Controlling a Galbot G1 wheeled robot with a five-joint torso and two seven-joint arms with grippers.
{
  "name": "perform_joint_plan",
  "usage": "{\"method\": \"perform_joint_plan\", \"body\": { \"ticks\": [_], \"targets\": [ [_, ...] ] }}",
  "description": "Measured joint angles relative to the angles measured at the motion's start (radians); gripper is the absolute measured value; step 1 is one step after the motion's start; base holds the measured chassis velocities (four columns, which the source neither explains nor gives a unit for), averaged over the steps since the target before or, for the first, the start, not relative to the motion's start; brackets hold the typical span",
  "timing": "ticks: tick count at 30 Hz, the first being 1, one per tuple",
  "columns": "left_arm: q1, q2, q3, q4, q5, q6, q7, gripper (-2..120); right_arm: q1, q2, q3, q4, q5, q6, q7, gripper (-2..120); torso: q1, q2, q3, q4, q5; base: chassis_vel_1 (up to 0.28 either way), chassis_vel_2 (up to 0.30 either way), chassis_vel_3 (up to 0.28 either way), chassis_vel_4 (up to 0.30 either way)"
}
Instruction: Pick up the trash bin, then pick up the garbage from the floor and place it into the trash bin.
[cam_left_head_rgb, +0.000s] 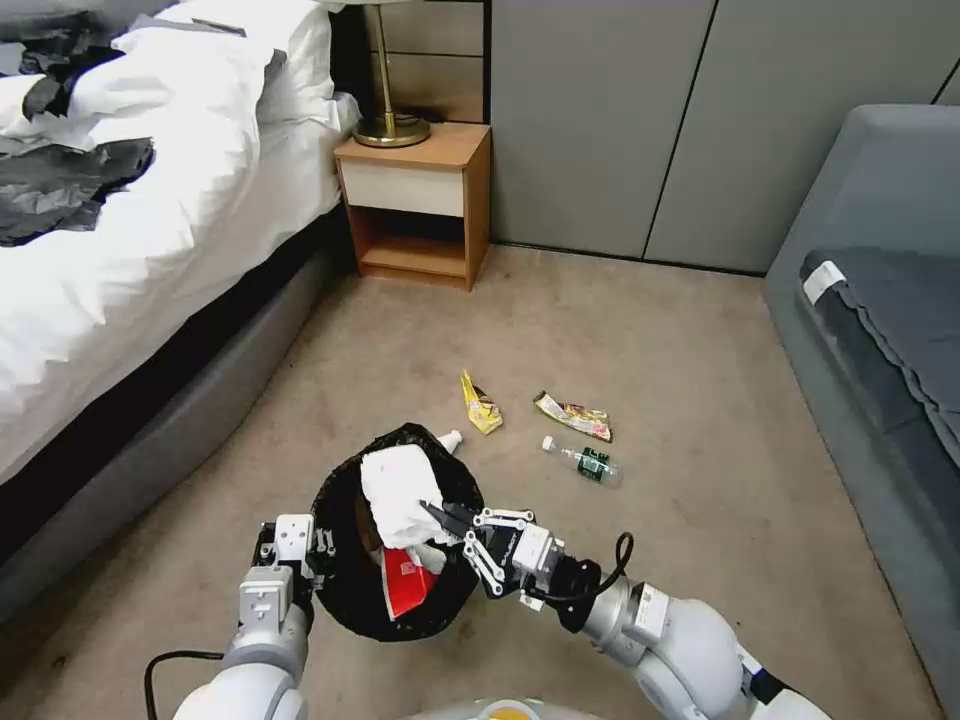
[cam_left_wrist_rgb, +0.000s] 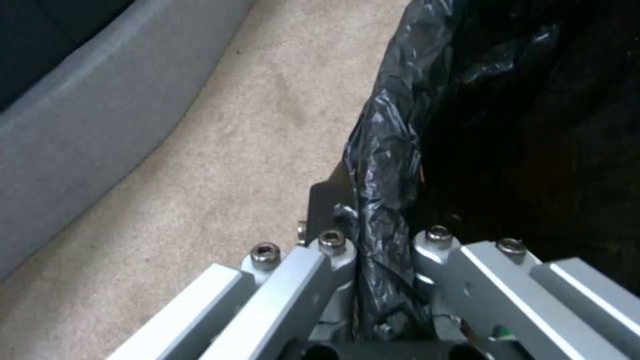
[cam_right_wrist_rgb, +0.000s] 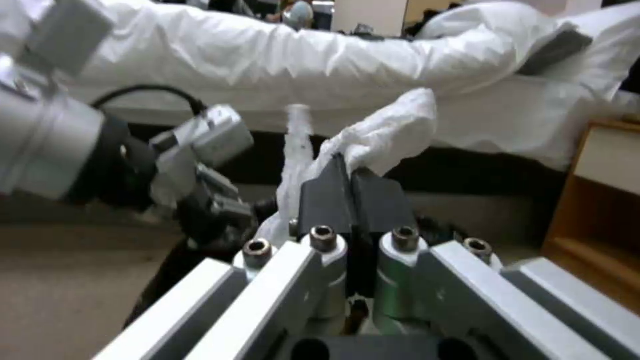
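Pinching a crumpled white tissue between clenched fingertips, the right gripper hovers over the trash bin, whose bag-lined rim the left gripper clamps; letting go squarely above the opening looks wisest.

Beige carpet floor carries a yellow wrapper at its middle, a brown wrapper at three o'clock beside it, and a small plastic bottle just below.
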Motion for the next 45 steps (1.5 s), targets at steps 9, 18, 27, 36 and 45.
{"method": "perform_joint_plan", "body": {
  "ticks": [9, 18, 27, 36, 45],
  "targets": [
    [0.003, 0.004, 0.0, 0.0, 0.0, 0.0, 0.0, 3, 0.069, 0.049, -0.057, -0.14, -0.009, -0.013, 0.052, 0, 0.0, 0.0, 0.0, 0.0, 0.0, 0.0, 0.0, 0.0, 0.0],
    [0.0, 0.001, 0.003, -0.001, 0.0, 0.003, 0.001, 3, 0.112, 0.046, -0.124, -0.165, -0.028, -0.057, 0.104, 32, 0.0, 0.0, 0.0, 0.0, 0.0, 0.0, 0.0, 0.0, 0.0],
    [-0.002, -0.003, 0.009, -0.001, 0.001, 0.005, 0.001, 3, 0.11, 0.03, -0.134, -0.148, -0.029, -0.068, 0.13, 60, 0.0, 0.0, 0.0, 0.0, -0.0001, 0.0, 0.0, 0.0, 0.0],
    [-0.007, 0.0, 0.007, 0.004, 0.001, 0.008, 0.001, 3, 0.088, 0.015, -0.118, -0.09, -0.042, -0.06, 0.139, 96, 0.0, 0.0, 0.0, 0.0, 0.0, 0.0, 0.0, 0.0, 0.0],
    [-0.016, 0.002, 0.004, 0.02, 0.0, 0.008, 0.001, 3, 0.024, 0.03, -0.013, 0.135, -0.071, -0.047, 0.284, 112, 0.0, 0.0, 0.0, 0.0001, 0.0, 0.0, 0.0, 0.0, 0.0]
  ]
}}
